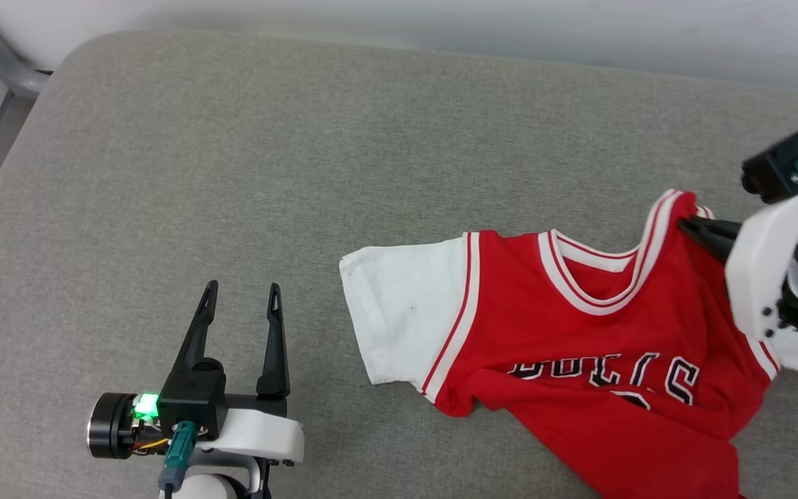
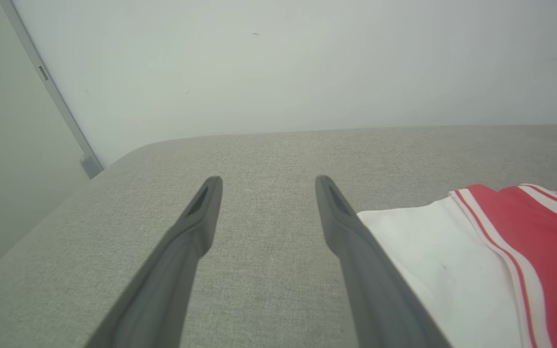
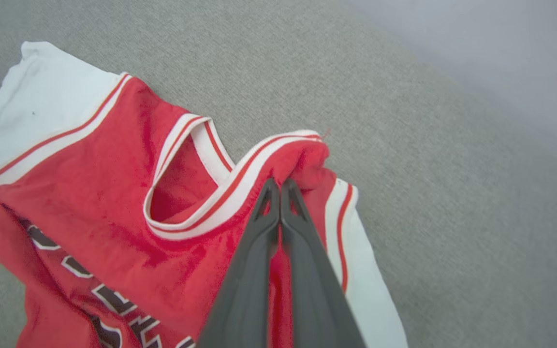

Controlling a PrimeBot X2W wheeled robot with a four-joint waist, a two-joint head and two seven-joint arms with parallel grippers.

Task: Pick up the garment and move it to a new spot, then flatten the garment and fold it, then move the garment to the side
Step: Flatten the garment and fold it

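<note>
Head view showed the garment point(image 1: 579, 333) lying chest side up at the 4 o'clock part of the grey padded surface point(image 1: 233, 173). The collar pointed toward 12 o'clock and the chest lettering sat toward 6 o'clock. The lower portion ran past the frame edge at 5 o'clock. One white sleeve point(image 1: 406, 305) lay spread flat toward 9 o'clock. The shoulder at 3 o'clock was bunched and raised.

The right fingers point(image 1: 707, 235) were pressed together on that shoulder. In the right wrist view, the right fingers point(image 3: 259, 251) pinched red cloth of the garment point(image 3: 114, 193) beside the striped collar trim.

The left fingers point(image 1: 198, 333) stood spread wide at 8 o'clock, gripping nothing, apart from the sleeve. In the left wrist view, the left fingers point(image 2: 182, 251) pointed across bare surface, with the garment point(image 2: 549, 232) at 4 o'clock.

A pale wall point(image 1: 440, 21) bordered the surface at 12 o'clock.
</note>
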